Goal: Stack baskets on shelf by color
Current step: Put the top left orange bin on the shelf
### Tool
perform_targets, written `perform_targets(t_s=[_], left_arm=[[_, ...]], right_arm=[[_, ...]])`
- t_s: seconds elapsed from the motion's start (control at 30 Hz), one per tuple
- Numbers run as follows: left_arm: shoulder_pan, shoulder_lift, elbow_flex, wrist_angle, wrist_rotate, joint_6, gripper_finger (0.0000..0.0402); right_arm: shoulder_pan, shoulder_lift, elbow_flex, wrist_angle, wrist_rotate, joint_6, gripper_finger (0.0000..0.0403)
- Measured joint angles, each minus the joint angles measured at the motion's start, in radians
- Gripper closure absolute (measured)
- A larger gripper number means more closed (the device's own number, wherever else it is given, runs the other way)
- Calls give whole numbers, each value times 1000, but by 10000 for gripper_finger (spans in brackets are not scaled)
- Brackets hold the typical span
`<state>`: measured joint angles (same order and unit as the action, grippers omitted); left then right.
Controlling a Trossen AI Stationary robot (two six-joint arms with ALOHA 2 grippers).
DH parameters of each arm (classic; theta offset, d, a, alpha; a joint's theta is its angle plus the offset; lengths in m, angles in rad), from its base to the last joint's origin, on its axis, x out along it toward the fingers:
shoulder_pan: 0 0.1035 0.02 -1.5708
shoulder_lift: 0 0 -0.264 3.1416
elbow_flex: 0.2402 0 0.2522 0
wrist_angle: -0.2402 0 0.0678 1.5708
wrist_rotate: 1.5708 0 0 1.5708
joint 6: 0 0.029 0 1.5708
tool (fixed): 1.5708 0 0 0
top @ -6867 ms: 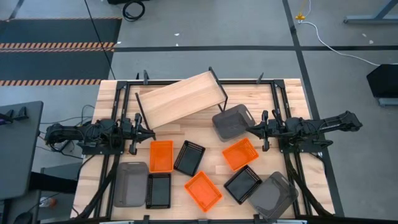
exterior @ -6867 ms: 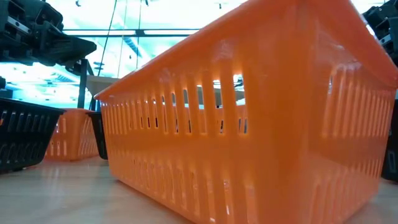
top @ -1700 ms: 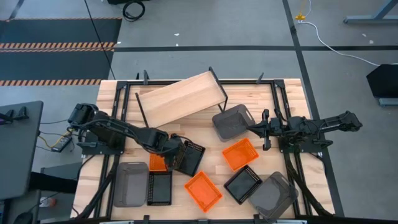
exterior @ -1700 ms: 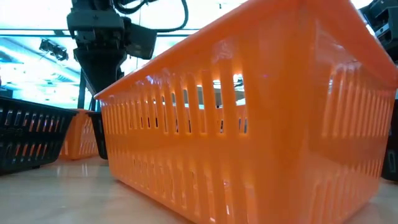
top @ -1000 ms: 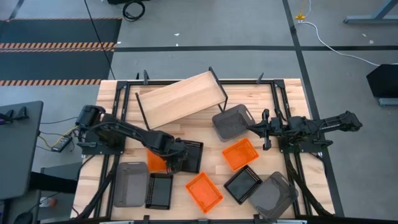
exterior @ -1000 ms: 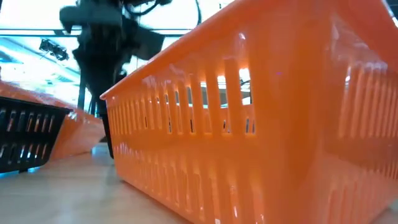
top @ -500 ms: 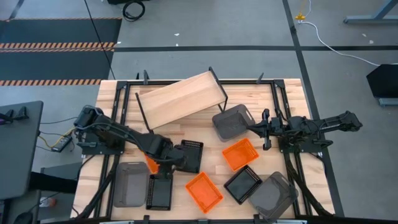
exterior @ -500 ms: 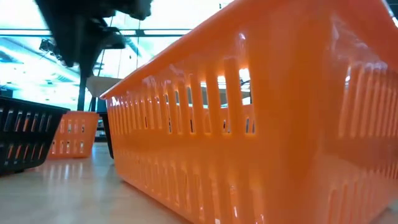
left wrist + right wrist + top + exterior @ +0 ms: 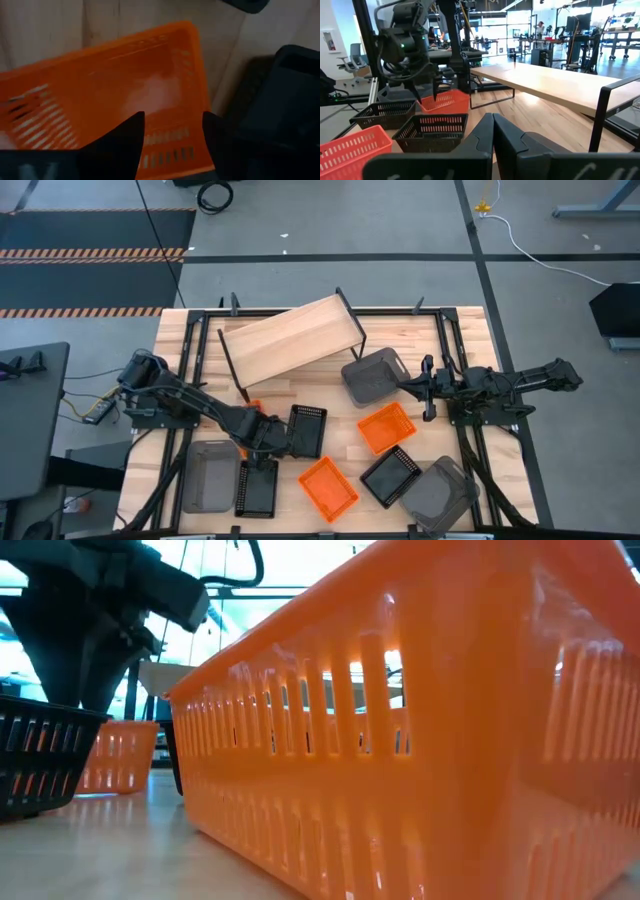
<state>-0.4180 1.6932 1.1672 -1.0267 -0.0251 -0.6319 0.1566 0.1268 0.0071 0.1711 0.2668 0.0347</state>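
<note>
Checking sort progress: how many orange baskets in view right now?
3. One orange basket mostly hidden under the left tool, open over it; one at table centre-right; one near the front edge. None on the shelf.

Orange baskets, black mesh baskets, grey baskets.

Both arms were dark, almost black, built from slim jointed segments. The left arm carried thin cables near its base; the right arm looked alike.
</note>
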Motion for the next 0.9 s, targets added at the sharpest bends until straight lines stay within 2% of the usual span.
perform_targets(t_s=[0.17, 0.53, 0.7, 0.9], left_arm=[[-1, 0, -5, 51, 2, -25, 178], [13, -1, -5, 75, 45, -45, 182], [10, 6, -5, 79, -3, -54, 187], [8, 9, -95, 189, -5, -70, 197]], right_arm=[[0, 0, 0, 0, 0, 0, 391], [0, 0, 0, 0, 0, 0, 391], [0, 0, 0, 0, 0, 0, 391], [0, 0, 0, 0, 0, 0, 391]])
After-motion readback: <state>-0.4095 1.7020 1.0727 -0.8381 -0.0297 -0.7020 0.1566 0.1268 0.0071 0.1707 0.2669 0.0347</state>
